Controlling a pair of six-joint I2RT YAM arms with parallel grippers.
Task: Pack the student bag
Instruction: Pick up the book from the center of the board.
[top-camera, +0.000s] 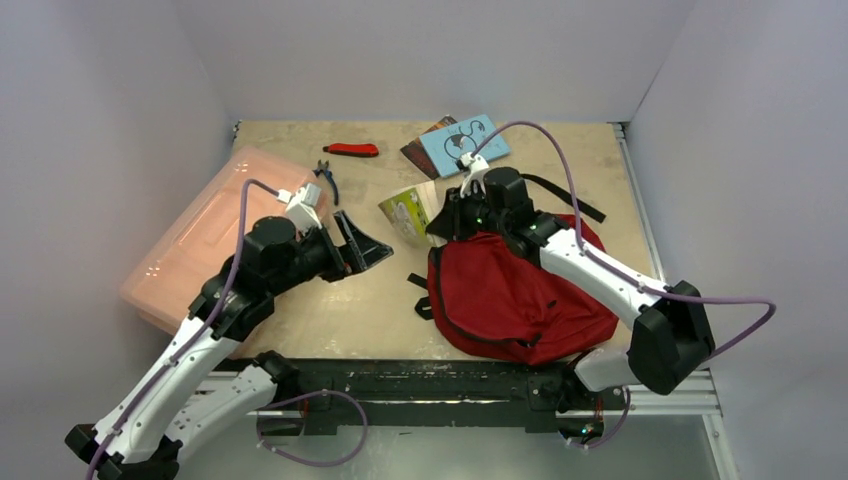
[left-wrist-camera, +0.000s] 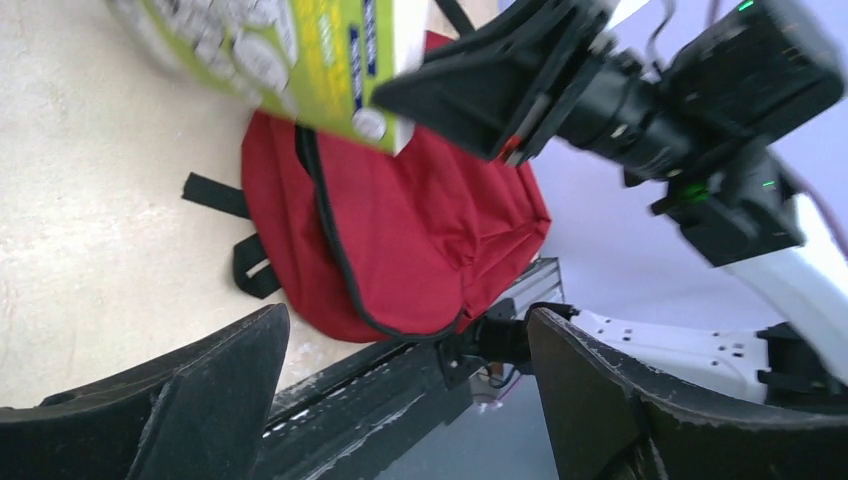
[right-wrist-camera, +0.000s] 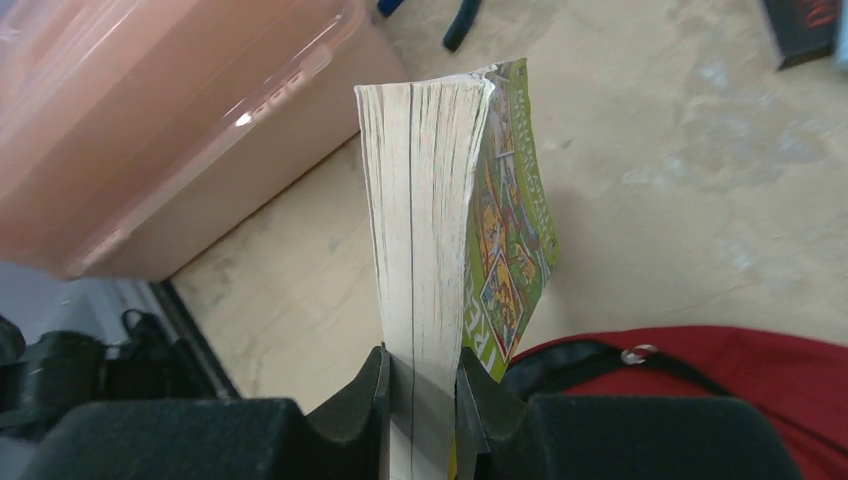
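Right-arm jaws, filling the bottom of the right wrist view, are clenched on a thick green-covered book (right-wrist-camera: 430, 230), one jaw on each cover, with the page edges facing the camera. That book hangs just beside the far left corner of the student bag (top-camera: 510, 290), whose black zipper (right-wrist-camera: 585, 348) curves close by the green cover. The red bag lies flat on the right half of the bench (top-camera: 340, 310), against its near edge, and a black strap (top-camera: 565, 195) trails from behind it toward the far right corner. Left-arm jaws are spread wide and grasp nothing, hovering over the middle of the bench between the bag and a pink plastic box (top-camera: 200, 245) at the left edge. Toward the far edge lie a red-handled cutter (top-camera: 352, 150), blue-handled pliers (top-camera: 327, 182) and a blue booklet (top-camera: 465, 143).
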